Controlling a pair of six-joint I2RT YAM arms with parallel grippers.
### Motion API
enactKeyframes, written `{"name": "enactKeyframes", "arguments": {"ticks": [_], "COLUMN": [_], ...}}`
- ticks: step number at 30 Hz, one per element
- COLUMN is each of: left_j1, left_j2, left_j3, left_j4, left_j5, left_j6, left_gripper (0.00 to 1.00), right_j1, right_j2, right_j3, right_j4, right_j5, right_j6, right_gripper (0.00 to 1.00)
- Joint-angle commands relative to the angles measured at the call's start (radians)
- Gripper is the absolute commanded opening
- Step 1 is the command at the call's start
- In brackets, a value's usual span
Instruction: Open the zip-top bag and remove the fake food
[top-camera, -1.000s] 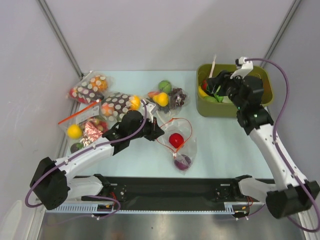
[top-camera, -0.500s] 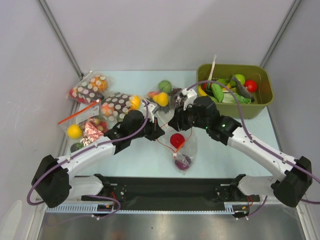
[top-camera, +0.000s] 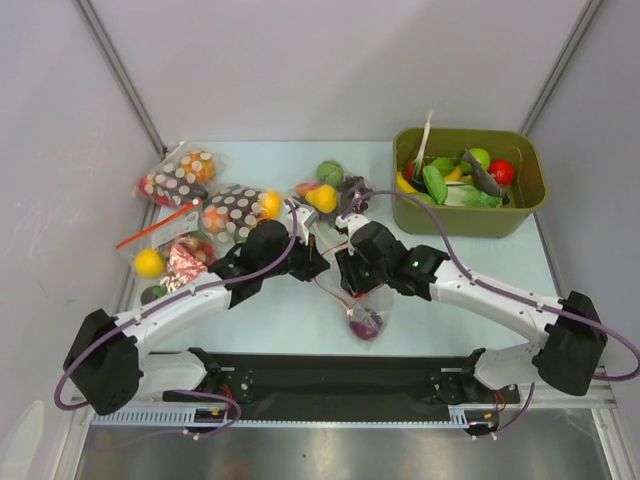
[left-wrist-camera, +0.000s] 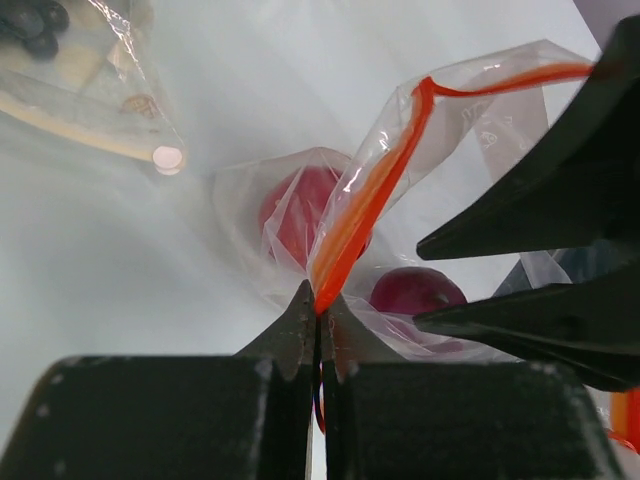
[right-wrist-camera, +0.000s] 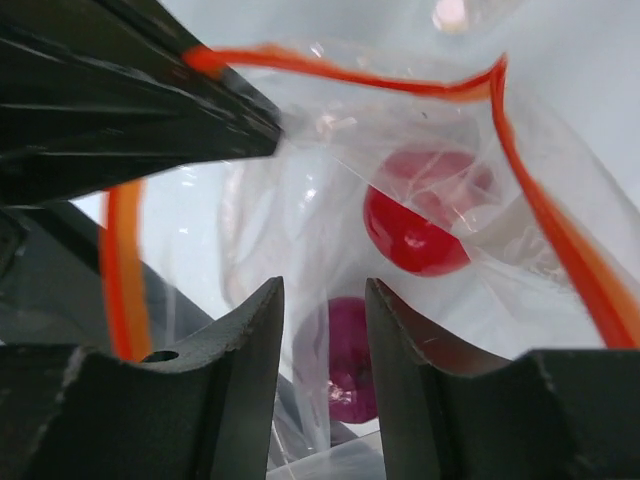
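The zip-top bag lies at the table's middle, clear, with its red-orange zip strip pulled apart into a loop. My left gripper is shut on the strip at the bag's left side. My right gripper is open, its fingertips reaching into the bag's mouth with only film between them. Of the fake food, a red ball and a round purple piece lie inside the bag just beyond those fingertips. Both also show in the left wrist view, the ball and the purple piece.
A green bin holding loose toy food stands at the back right. Brown dotted bags and a clear bag with a yellow ball lie at the left. Another bag with a green ball lies behind the grippers.
My right arm swung from the green bin down to the bag's mouth and its jaws narrowed. The left gripper kept its hold on the strip.
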Motion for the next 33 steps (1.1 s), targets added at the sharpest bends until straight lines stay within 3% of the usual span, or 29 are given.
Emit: {"name": "enactKeyframes", "arguments": {"ticks": [1,7,14,20,33], "left_j1": [-0.002,-0.002,0.000,-0.002,-0.002], "left_j2": [0.006,0.012,0.023,0.044,0.066], "left_j3": [0.046,0.049,0.052,0.066,0.072], "left_j4": [0.029,0.029,0.029,0.028,0.057], "left_j5": [-0.004,0.001,0.013,0.028,0.062], "left_j6": [0.003,0.003,0.012,0.014,0.011], "left_gripper": [0.00,0.00,0.00,0.00,0.00], "right_j1": [0.006,0.004,-0.003,-0.034,-0.059], "right_j2": [0.035,0.110,0.117,0.112,0.089], "right_j3": [-0.023,-0.053,-0.125,-0.208,-0.414], "right_j4": [-0.028,0.046,0.219,0.354,0.806], "right_j5": [0.090,0.140,0.168,0.179,0.256], "right_j6": [0.015,0.020,0.023,0.027,0.014], "right_gripper": [0.43,0.49,0.71,0.82,0.90]}}
